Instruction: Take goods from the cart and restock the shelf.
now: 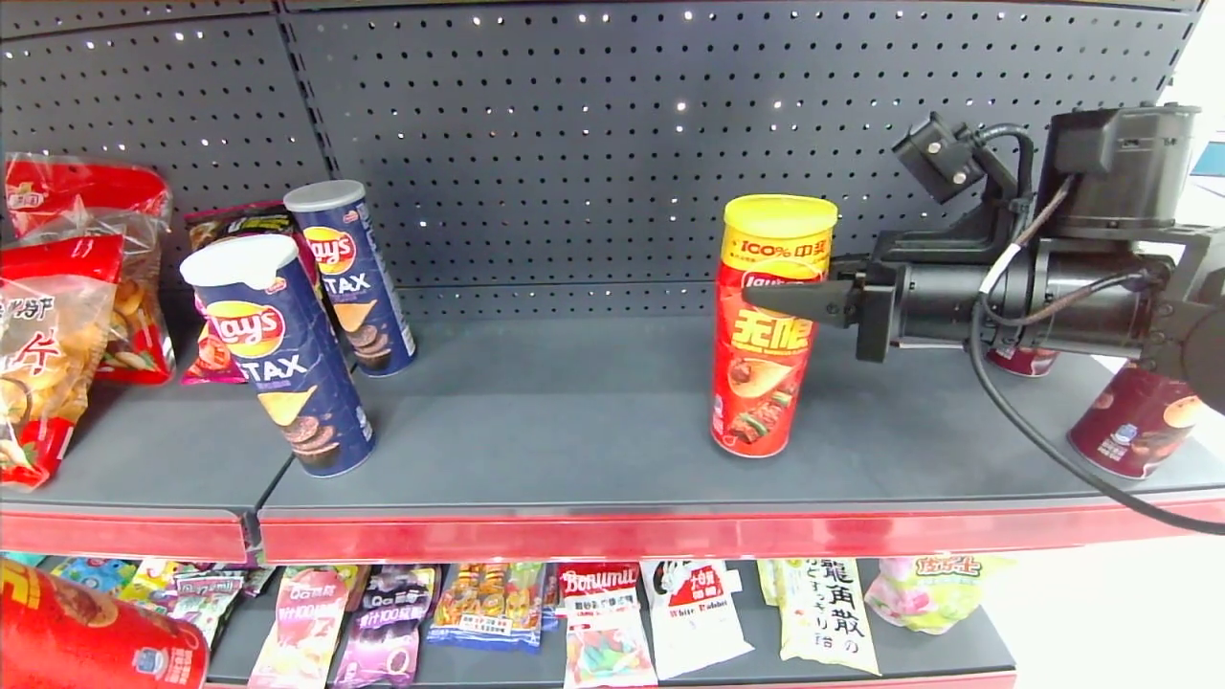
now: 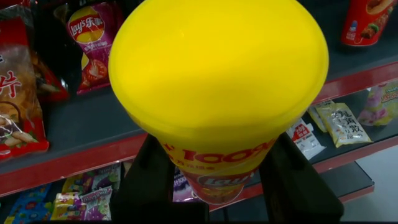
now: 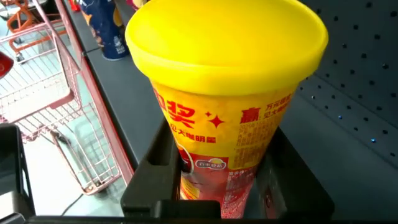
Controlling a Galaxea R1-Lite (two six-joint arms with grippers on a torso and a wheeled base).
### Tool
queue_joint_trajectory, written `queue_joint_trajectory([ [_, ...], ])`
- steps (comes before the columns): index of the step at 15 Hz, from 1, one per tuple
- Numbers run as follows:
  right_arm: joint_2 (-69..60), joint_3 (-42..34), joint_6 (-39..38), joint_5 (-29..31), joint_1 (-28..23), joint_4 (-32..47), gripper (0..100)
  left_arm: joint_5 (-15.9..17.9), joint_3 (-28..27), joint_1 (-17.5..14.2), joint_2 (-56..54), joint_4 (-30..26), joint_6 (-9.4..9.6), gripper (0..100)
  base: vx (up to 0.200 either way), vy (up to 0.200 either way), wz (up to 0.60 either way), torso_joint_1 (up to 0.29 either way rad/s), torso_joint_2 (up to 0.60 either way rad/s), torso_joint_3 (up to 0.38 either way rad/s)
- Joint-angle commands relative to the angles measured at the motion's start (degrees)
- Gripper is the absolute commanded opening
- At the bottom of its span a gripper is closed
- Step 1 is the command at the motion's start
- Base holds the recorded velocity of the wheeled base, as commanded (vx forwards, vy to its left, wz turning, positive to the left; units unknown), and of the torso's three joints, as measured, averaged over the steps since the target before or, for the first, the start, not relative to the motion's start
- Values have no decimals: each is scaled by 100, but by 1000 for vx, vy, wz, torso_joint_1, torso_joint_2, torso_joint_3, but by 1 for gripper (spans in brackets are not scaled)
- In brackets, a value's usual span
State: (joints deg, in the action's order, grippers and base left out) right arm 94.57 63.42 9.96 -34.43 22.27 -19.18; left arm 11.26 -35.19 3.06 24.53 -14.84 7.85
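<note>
A red chip can with a yellow lid stands upright on the grey shelf, right of centre. My right gripper comes in from the right and is shut on its upper part. In the right wrist view the same can sits between the black fingers. A second red can with a yellow lid is held in my left gripper, in front of the shelves. Its red body shows at the lower left corner of the head view.
Two blue chip cans stand at the shelf's left, beside snack bags. Dark red cans stand at the far right, behind my right arm. Packets fill the lower shelf. The wire cart stands beside the shelf.
</note>
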Motion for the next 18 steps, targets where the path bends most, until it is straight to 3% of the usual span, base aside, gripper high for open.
queue_joint_trajectory([
  [1,-62,-110,41,-29,58,-25,0,-10,4,2,26,-2,-3,0,0,0,0,0,0,0],
  [11,123,-576,68,6,453,-605,0,-1,21,2,-1,-2,-3,0,0,0,0,0,0,0],
  [18,87,-760,85,6,462,-737,0,7,92,2,-115,-2,-12,0,0,0,0,0,0,0],
])
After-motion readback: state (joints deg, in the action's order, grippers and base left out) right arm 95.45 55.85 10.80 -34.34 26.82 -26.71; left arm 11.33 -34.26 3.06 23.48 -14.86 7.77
